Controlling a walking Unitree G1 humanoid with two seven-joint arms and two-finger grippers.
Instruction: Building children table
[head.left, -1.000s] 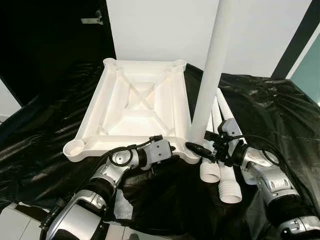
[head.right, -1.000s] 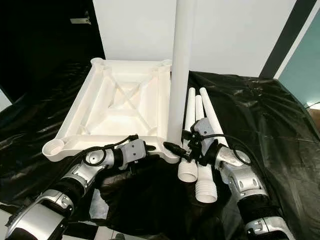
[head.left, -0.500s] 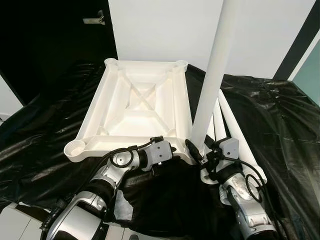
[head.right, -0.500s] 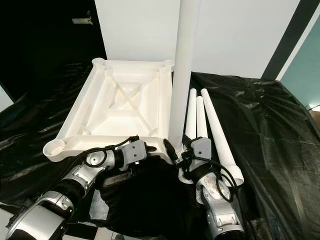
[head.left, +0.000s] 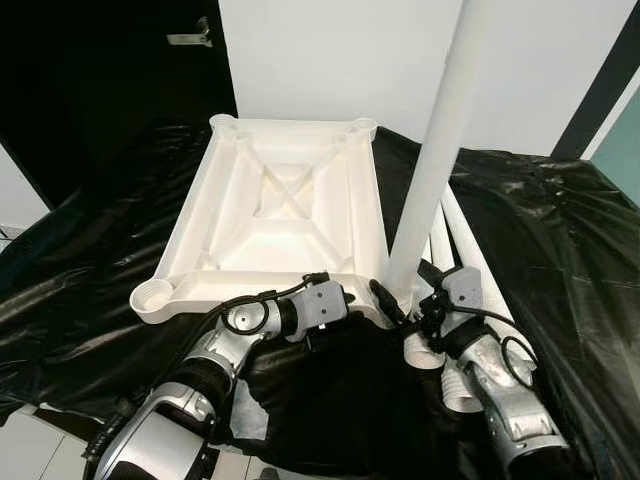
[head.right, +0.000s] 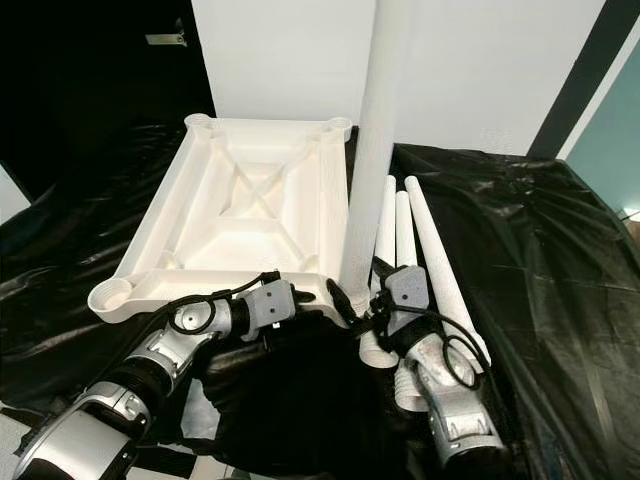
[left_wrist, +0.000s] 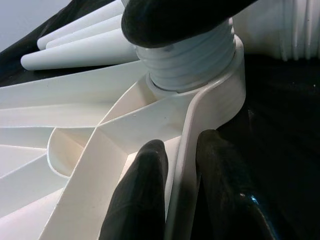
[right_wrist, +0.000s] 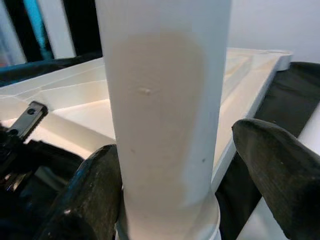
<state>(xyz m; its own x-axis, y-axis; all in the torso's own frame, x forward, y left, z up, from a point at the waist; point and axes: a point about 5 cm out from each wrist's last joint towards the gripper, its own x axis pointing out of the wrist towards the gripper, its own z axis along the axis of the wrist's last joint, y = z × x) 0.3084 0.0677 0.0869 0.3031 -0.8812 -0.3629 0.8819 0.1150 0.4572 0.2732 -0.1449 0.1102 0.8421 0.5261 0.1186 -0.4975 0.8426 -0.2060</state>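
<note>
Since a second ago the right arm has swung inward and the upright leg (head.left: 432, 170) now leans slightly more to the right at its top — its threaded foot sits in the near right corner socket of the tabletop (head.left: 280, 215), which lies upside down on black sheeting (head.left: 560, 230).

Right gripper (right_wrist: 170, 185) straddles the leg near its base; one finger (right_wrist: 92, 195) touches, the other stands off, so jaws open, no clamp.

Left gripper (left_wrist: 175, 200) is closed on the near rim, one finger each side.

Spare legs (head.left: 470, 270) lie just beside the socket.

Judgement: hollow plastic — light, stiff, smooth and slippery. Best hold is low on the leg, near the thread, for turning.
</note>
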